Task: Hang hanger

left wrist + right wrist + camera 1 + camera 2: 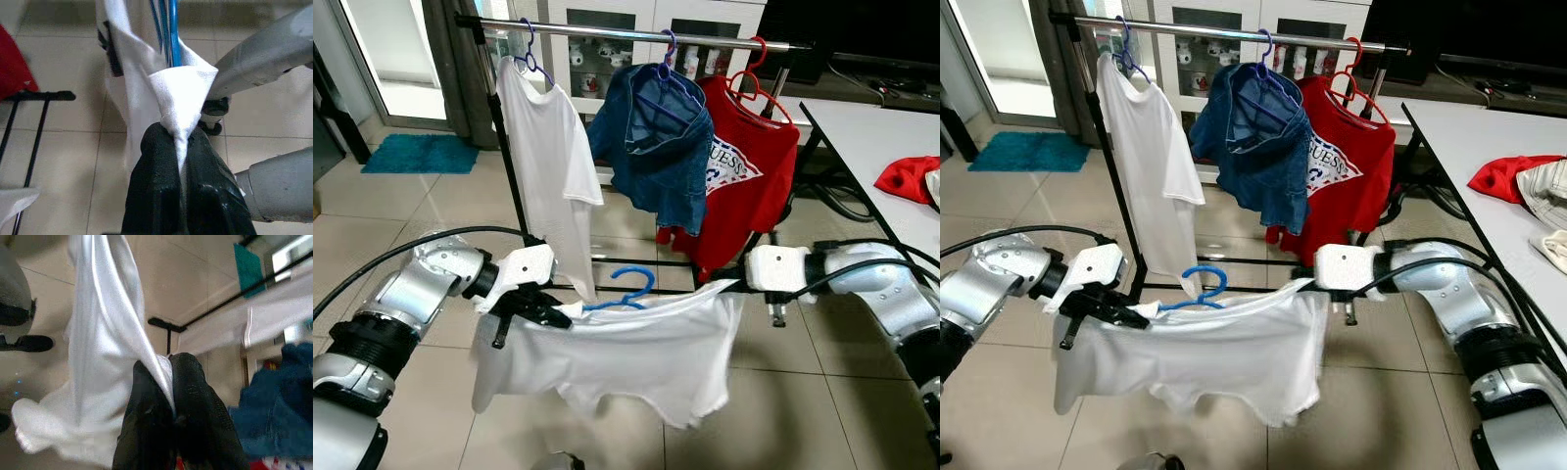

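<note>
A white T-shirt [626, 357] on a blue hanger [628, 290] hangs stretched between my two grippers, low in front of the clothes rack [636, 35]. My left gripper [540, 309] is shut on the shirt's left shoulder; in the left wrist view the black fingers [161, 186] pinch bunched white cloth [183, 93] with the blue hanger wire [168, 29] beyond. My right gripper [736, 287] is shut on the right shoulder; its fingers [190, 396] clamp white fabric [102, 347]. The hanger's hook stands up above the collar, below the rail.
On the rail hang a white shirt [548, 157], a denim jacket [656, 147] and a red shirt [749, 166], each on a hanger. A white table [881, 147] with red cloth [906, 178] stands at right. A teal mat [421, 154] lies on the tiled floor.
</note>
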### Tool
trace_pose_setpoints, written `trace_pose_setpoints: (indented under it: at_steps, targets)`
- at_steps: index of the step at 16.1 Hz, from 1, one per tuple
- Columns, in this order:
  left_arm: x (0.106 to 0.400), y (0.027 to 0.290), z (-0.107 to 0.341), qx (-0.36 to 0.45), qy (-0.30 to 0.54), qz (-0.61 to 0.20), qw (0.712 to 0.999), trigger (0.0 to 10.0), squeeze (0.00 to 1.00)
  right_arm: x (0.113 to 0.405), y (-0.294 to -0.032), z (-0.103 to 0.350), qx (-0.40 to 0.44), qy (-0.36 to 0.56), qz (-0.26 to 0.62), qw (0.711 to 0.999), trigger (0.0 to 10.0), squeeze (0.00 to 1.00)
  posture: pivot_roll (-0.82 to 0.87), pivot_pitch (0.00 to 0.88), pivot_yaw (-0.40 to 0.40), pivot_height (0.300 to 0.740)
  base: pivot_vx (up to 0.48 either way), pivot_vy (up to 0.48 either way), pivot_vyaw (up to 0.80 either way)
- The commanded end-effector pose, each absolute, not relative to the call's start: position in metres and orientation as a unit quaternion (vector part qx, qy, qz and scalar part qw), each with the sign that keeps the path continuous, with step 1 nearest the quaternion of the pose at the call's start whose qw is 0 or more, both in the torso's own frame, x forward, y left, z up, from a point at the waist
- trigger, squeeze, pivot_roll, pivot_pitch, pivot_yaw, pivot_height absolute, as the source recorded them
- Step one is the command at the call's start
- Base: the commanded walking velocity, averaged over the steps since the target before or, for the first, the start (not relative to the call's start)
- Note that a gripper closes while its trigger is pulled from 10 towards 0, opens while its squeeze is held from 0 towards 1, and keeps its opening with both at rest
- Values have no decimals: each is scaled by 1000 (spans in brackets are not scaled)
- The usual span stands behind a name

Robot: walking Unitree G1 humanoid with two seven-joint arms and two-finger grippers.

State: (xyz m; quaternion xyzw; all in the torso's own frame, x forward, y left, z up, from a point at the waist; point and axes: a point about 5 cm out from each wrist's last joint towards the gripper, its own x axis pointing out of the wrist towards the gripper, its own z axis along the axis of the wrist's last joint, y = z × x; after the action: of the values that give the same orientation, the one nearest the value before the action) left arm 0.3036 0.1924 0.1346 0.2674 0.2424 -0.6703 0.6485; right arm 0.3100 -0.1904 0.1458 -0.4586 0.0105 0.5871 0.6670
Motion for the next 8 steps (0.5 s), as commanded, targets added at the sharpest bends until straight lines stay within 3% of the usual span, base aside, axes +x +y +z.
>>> trace_pose_setpoints:
  at_steps: [1,4,5,6,7,8]
  targets:
    - [304,185,141,277,228,-688,631,0,0,308,-189,147,-454,10,593,665,0,0,-83,5,-33,740,0,0,0]
    - [303,183,141,278,228,-695,623,0,0,307,-187,145,-451,13,601,660,510,0,-83,5,-33,740,0,0,0]
    - [303,182,141,278,227,-695,622,0,0,306,-186,144,-438,21,609,661,10000,0,-83,5,-33,740,0,0,0]
    - [303,180,140,281,225,-698,619,0,0,302,-183,142,-412,44,631,656,10000,671,-87,0,-36,740,0,0,0]
    - [302,178,140,282,224,-701,615,0,0,301,-182,140,-402,57,641,651,10000,1000,-86,0,-38,740,0,0,0]
    - [301,177,140,283,223,-703,613,0,0,300,-182,139,-398,64,647,647,10000,1000,-86,0,-38,740,0,0,0]
